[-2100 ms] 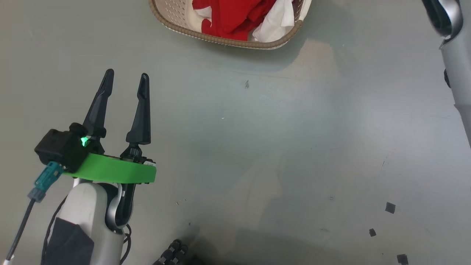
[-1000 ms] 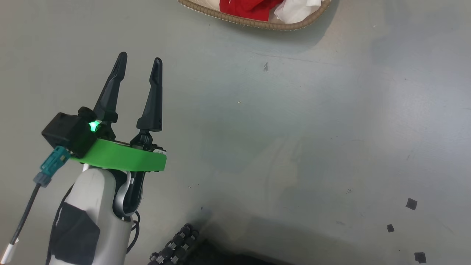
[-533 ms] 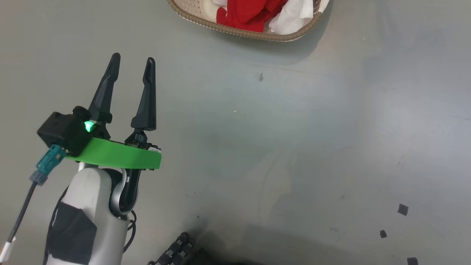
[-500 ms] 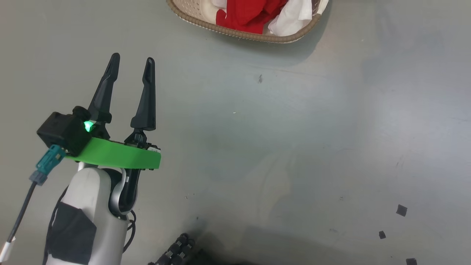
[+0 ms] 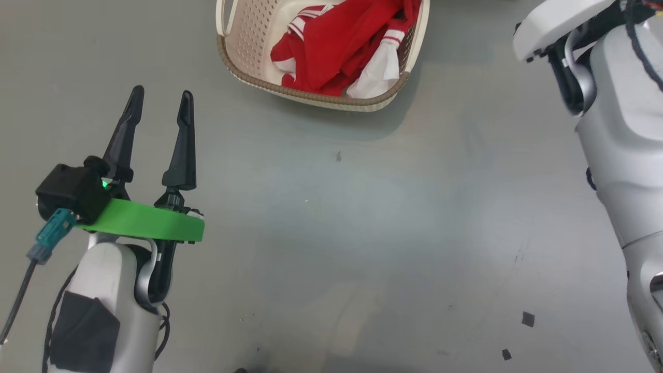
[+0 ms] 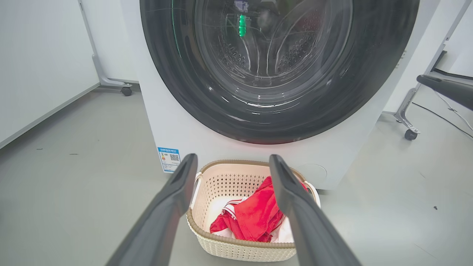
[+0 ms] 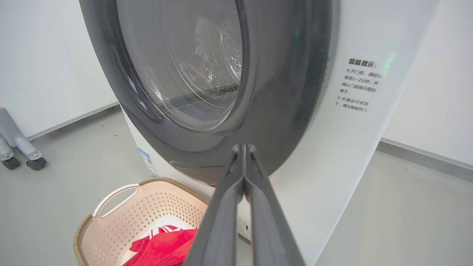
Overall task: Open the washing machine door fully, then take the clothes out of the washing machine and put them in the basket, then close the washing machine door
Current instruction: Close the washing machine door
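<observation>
Now, cream basket (image 5: 311, 98) on floor (image 5: 362, 233), clothes (image 5: 331, 57) inside

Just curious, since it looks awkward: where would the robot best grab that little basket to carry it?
Probably a side handle: a slim cream loop standing above the basket's brown rim, thin enough for two fingers to close across. Come from above, one finger through the opening; the clothes lie toward the right, clear of the left handle only.

Bright, even overhead light; the basket (image 5: 311, 98) throws a soft shadow on the floor (image 5: 362, 233). Glare specks and reflections on the washing machine door (image 6: 273, 92) glass. Wide-angle bending at wrist-view edges, head view sharp.
</observation>
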`<state>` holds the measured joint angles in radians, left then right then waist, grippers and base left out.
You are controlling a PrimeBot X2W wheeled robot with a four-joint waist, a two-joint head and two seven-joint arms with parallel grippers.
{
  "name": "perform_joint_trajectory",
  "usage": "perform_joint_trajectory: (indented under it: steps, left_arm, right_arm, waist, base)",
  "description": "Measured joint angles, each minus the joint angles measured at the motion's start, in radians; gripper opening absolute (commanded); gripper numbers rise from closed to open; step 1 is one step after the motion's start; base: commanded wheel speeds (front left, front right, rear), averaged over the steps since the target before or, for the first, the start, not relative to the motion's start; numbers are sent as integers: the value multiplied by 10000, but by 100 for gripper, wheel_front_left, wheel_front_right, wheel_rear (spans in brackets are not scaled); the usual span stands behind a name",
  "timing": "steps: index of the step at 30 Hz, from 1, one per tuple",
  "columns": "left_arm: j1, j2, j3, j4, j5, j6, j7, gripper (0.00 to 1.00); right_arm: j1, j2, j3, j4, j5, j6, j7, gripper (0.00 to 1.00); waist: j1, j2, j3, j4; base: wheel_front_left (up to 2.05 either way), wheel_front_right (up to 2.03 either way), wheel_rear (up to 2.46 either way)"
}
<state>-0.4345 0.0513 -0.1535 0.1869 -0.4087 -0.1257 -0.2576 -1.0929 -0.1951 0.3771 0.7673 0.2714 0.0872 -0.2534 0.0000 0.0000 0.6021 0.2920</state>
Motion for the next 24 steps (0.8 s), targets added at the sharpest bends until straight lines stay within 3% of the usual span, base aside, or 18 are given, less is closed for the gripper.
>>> perform_joint_trajectory:
  steps: [6,24]
  left_arm:
    - [404,217,81,207,146,0,0,100]
    - [1804,441,360,617,324,0,0,100]
  right_arm:
    - [1081,407,-393,-639,433,27,0,0]
    - [4974,715,-2222,-2796,1179,-105,0,0]
  waist:
    - [0,0,-768,-454]
    - [-1,0,-3203,-1722]
  base:
    - [0,0,0]
    - [0,0,0]
